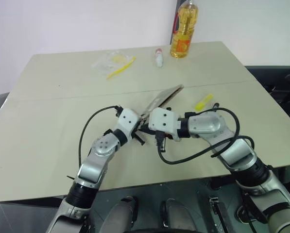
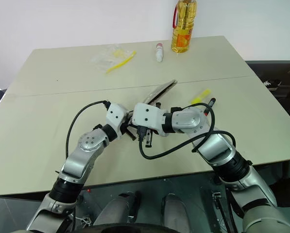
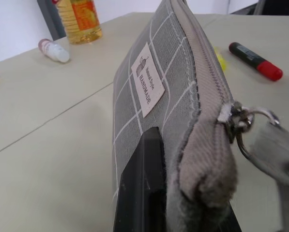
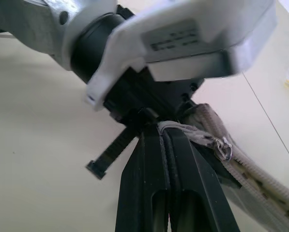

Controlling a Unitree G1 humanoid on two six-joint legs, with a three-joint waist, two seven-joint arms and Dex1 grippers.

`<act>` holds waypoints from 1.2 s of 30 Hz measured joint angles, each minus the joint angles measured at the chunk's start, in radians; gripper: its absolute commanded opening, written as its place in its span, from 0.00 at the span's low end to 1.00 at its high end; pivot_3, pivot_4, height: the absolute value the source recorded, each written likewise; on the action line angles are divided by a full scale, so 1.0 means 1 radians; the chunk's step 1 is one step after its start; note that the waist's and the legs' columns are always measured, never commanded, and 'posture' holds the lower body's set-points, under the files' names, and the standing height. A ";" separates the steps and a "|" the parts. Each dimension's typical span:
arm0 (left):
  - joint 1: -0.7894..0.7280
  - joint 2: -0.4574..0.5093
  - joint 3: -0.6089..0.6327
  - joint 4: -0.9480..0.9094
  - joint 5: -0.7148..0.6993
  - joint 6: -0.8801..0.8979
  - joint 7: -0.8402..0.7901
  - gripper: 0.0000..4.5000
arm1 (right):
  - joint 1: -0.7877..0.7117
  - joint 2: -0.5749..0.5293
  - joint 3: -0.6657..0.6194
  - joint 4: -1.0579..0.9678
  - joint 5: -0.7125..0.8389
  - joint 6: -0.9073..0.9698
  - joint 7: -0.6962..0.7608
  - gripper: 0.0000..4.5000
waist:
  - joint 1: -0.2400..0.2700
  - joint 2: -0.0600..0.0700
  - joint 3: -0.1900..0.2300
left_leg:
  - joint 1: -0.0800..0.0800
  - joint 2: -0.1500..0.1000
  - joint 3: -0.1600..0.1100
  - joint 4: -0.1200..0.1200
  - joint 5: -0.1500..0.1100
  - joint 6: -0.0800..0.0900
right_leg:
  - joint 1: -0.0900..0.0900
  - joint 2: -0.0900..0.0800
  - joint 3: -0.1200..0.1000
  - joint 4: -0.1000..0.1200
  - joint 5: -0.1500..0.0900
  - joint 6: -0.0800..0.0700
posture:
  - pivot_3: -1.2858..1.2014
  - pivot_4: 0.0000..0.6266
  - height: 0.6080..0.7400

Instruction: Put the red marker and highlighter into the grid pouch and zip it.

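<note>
Two grippers meet over the middle of the surface (image 1: 47, 121), both closed on the near end of the grid pouch (image 1: 163, 98), which is lifted at that end and slants away toward the far side. The left gripper (image 3: 180, 193) pinches the pouch's corner, one black finger flat against the gridded side just below the white label (image 3: 147, 79). The right gripper (image 4: 166, 145) is clamped narrow on the grey pull tab (image 3: 272, 147) that hangs from the zipper ring (the zipper slider sits at this near end, right beside the left gripper). The red marker (image 3: 255, 61) and the highlighter (image 1: 203, 102) lie on the surface just past the pouch on the robot's right, untouched by either gripper. Farther back stand an oil bottle (image 1: 184, 29), a small white tube (image 1: 159, 57) and a clear bag (image 1: 108, 60) with a thin yellow stick (image 1: 120, 67).
</note>
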 measured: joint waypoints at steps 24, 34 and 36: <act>0.059 0.158 0.067 0.004 0.075 -0.185 -0.001 0.00 | 0.023 0.089 -0.551 0.566 0.008 0.359 -0.542 0.52 | -0.002 0.000 0.000 | 0.000 0.000 0.001 0.000 0.000 0.000 | 0.000 0.000 0.000 0.000 0.000 -0.001 | 0.52 0.24 1.00; 0.058 0.126 0.057 0.012 0.085 -0.185 -0.001 0.00 | 0.053 0.092 -0.556 0.545 0.030 0.330 -0.557 0.94 | -0.002 0.000 0.000 | 0.000 0.000 0.000 0.002 0.000 0.000 | 0.001 0.000 0.000 0.000 0.000 -0.001 | 0.52 0.24 1.00; 0.058 0.125 0.057 0.013 0.085 -0.185 -0.001 0.00 | 0.055 0.088 -0.556 0.532 0.031 0.329 -0.556 0.99 | -0.002 0.001 0.000 | 0.000 0.000 0.000 0.002 0.000 0.000 | 0.001 0.000 0.000 0.000 0.000 -0.001 | 0.52 0.24 1.00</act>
